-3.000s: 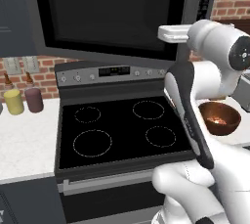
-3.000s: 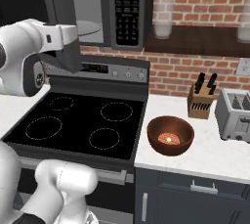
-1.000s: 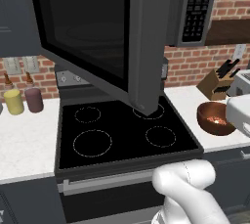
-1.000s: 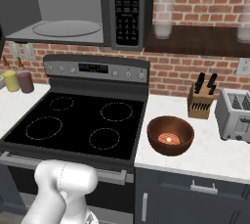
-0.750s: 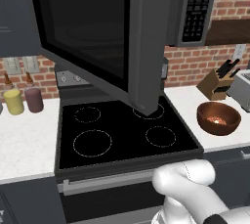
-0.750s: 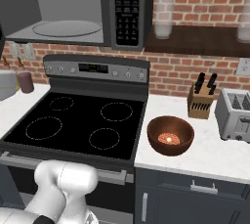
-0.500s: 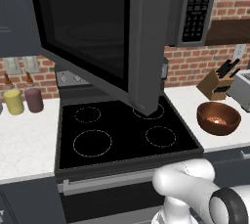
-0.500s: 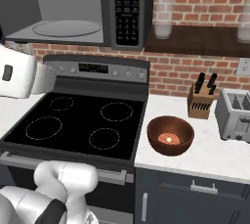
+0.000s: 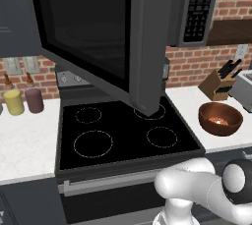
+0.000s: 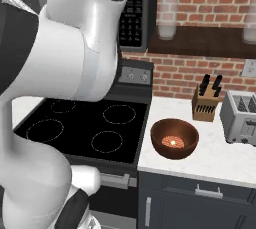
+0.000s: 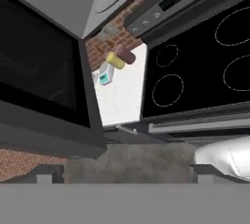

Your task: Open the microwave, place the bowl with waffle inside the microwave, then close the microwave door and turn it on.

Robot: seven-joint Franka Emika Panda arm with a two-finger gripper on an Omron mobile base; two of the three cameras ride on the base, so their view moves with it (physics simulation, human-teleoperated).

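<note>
The microwave (image 9: 199,8) hangs above the stove, and the microwave door (image 9: 93,32) stands swung far out to the left over the cooktop. In the hand view the door's black glass (image 11: 41,83) lies at the left. The reddish-brown bowl (image 9: 220,119) with speckled food sits on the white counter right of the stove, and it shows again as the bowl (image 10: 174,138) in the right base view. My gripper (image 11: 126,173) is open with nothing between its fingertips (image 11: 46,173); it is high in front of the stove, well away from the bowl.
A black four-ring stove (image 9: 120,133) lies under the door. A knife block (image 9: 219,78) and a toaster (image 10: 242,115) stand behind the bowl. Yellow and maroon canisters (image 9: 23,100) stand on the left counter. My white arm (image 10: 65,58) looms at the left of the right base view.
Since three seconds ago the door has swung wide open and the hand has left it. In the last second the arm has swung up into the right base view; door and bowl are still.
</note>
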